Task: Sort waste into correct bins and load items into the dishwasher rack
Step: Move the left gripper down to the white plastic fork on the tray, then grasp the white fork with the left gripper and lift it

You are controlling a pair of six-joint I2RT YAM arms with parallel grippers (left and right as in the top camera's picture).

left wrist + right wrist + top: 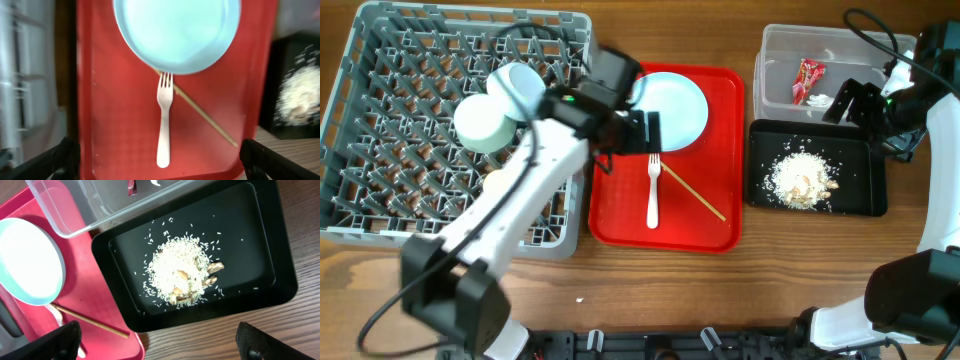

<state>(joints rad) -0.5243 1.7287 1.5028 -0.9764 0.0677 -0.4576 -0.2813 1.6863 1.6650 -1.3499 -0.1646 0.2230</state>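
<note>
Left gripper (648, 130), jaws wide and empty, hangs over the red tray beside the plate (675, 105). Fork (652, 190) and chopstick (700, 197) lie mid-tray, bare red around. Right gripper (845, 103), jaws wide, is over the black tray, right of the red tray; rack (380, 60) left. Wooden table (770, 280).

The red tray (120, 130) is finely dimpled plastic with a soft sheen. On it the plate (177, 30) looks smooth and glossy, the fork (162, 130) is matt white plastic, and the chopstick (205, 116) is bare wood. Right of the red tray, the black tray (260, 240) is smooth plastic holding dry, grainy scraps (175, 272), and the tub (75, 210) is clear plastic. The table (200, 342) shows wood grain.
</note>
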